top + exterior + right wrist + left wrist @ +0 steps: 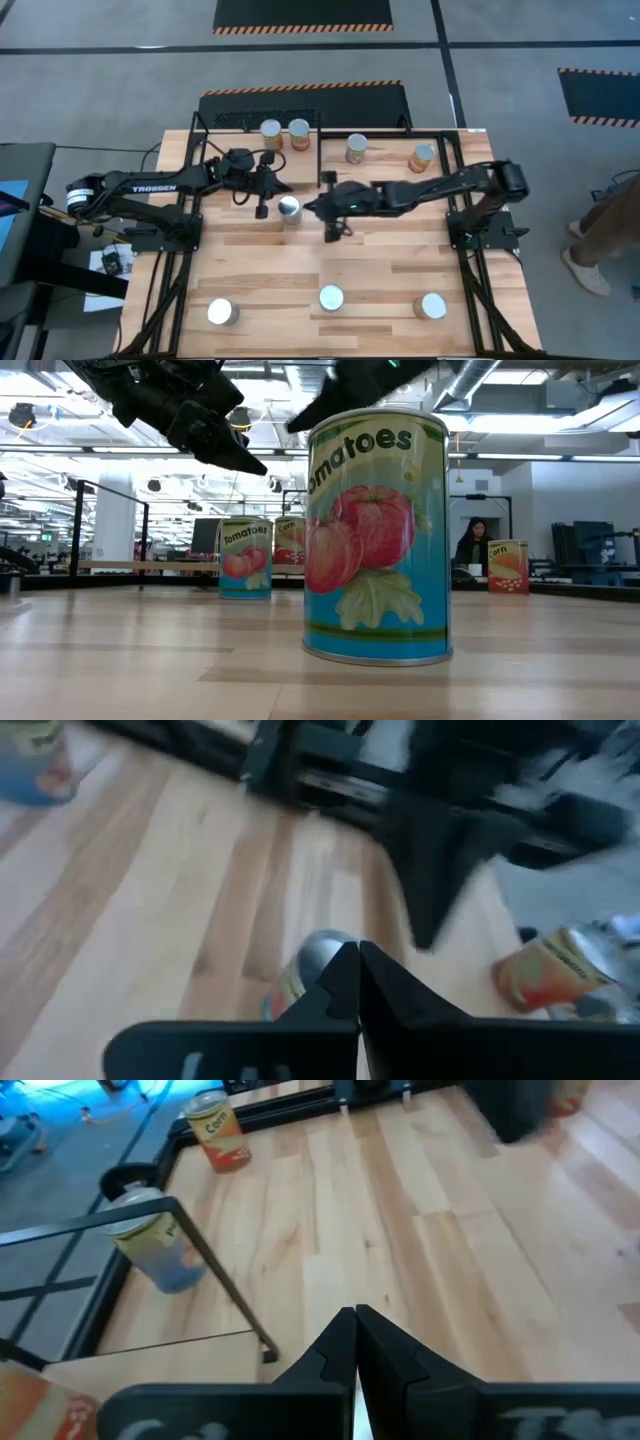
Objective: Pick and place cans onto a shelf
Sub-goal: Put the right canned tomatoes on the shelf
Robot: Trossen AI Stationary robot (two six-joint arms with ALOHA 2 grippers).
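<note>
One can [289,209] stands upright at mid-table between my two grippers; the right wrist view shows its silver top [320,952] just past the fingertips. My left gripper [262,208] [355,1330] is shut and empty, on the can's left. My right gripper [312,207] [357,965] is shut and empty, close on the can's right and raised. Two cans [299,133] [356,148] [422,157] stand on the shelf [390,150] at the far side, and two on the table to the right of it. Three more cans [221,312] [331,298] [432,306] stand along the near edge.
The shelf's thin black frame [215,1270] rises beside my left gripper. In the low view the near middle can [378,535] fills the front and hides part of the table. A person [600,235] stands past the table's right edge. Bare planks [330,255] lie between mid-table and the near cans.
</note>
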